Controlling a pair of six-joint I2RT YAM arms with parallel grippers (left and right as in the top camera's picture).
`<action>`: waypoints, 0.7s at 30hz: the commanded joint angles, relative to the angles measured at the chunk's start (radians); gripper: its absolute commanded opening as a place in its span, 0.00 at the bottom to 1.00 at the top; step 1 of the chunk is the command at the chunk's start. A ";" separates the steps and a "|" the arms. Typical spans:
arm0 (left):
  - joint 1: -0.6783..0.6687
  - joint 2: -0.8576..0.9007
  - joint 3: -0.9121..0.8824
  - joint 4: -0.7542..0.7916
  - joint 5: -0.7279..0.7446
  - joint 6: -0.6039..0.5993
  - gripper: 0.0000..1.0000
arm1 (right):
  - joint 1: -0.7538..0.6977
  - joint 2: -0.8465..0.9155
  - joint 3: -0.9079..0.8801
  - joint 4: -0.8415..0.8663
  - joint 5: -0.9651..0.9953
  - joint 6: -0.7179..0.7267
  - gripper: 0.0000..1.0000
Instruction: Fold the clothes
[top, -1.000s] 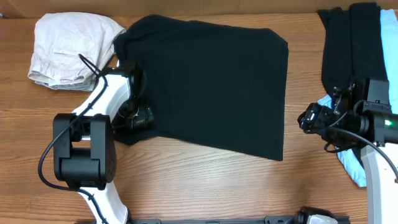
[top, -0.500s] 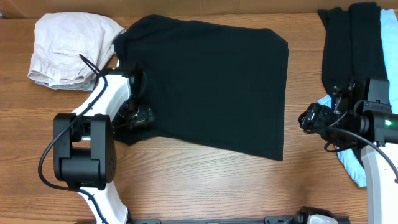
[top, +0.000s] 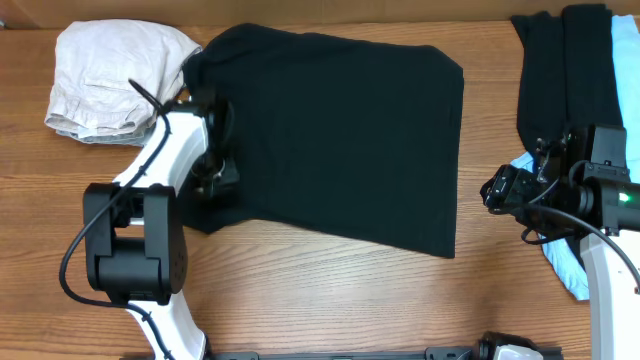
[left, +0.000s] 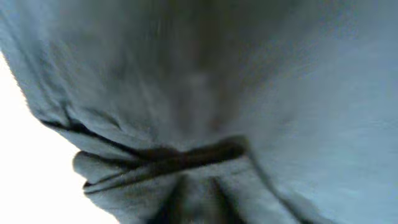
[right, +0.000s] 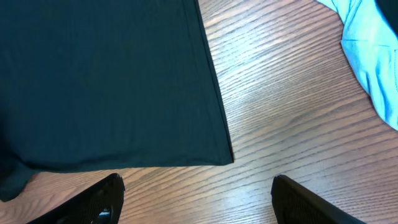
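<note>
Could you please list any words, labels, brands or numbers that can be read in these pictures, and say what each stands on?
None can be read. The spread black garment, the beige garment, the light-blue garment and the table show no print, and the left wrist view is only blurred fabric.

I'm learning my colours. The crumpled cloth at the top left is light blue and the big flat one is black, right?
No. The overhead view shows the crumpled cloth is pale beige, not light blue. The big flat cloth is black.
</note>
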 joint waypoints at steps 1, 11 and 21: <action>-0.005 -0.015 0.131 -0.061 0.023 0.043 0.04 | -0.001 -0.003 0.006 -0.001 0.001 -0.003 0.79; 0.081 -0.020 0.139 -0.218 0.045 0.008 0.10 | -0.001 -0.002 0.007 -0.008 0.002 -0.004 0.80; 0.185 -0.357 -0.156 -0.089 0.101 0.035 0.61 | -0.001 -0.002 0.007 -0.011 0.002 -0.004 0.81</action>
